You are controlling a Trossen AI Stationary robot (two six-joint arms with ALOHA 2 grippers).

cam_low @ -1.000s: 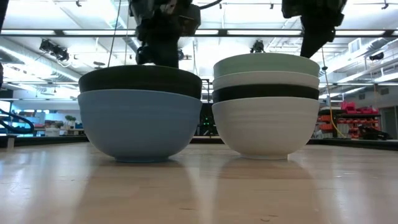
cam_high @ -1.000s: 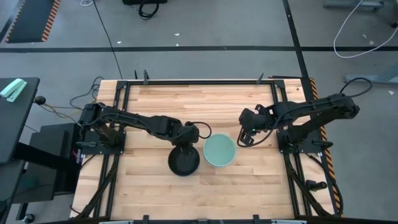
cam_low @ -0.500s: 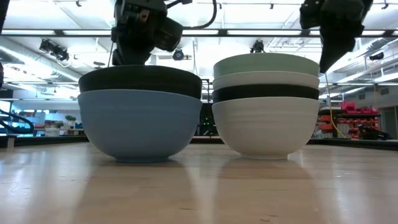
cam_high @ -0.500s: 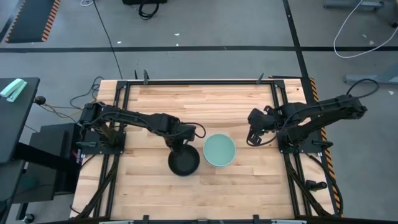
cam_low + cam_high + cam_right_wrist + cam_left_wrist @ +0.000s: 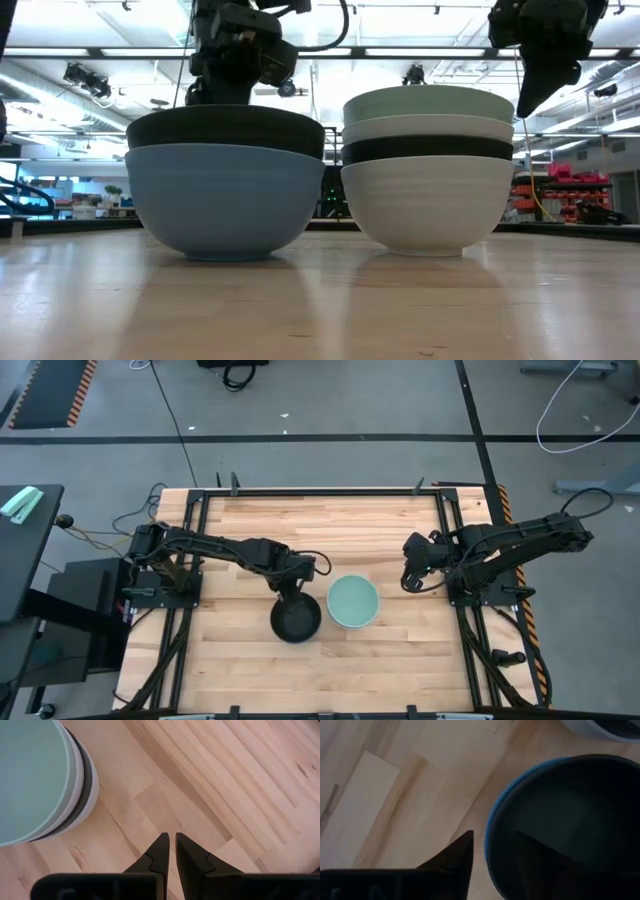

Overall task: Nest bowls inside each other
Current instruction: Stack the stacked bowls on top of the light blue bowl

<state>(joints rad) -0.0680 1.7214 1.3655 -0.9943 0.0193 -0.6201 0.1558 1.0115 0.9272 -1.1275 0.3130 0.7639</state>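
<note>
High view: two stacks sit close together mid-bench (image 5: 250, 525), black bowl (image 5: 296, 620) topmost beside the mint bowl (image 5: 353, 602). Left pincer (image 5: 300, 588) hovers at the black bowl's rim, released; right pincer (image 5: 412, 578) waits well apart.

Low view: black nests in the blue bowl (image 5: 226, 200); mint tops white, black, white. Smooth, stiff, likely slippery (pinch one wall at the rim).

Wrist views: left fingers straddle that rim, empty; right fingers (image 5: 159, 852) nearly clenched, empty. Lower bowls' interiors stay hidden.

black bowl (image 5: 226, 128) nested in blue (image 5: 226, 200); beside, four-bowl stack (image 5: 428, 165) (mint topmost).
</note>
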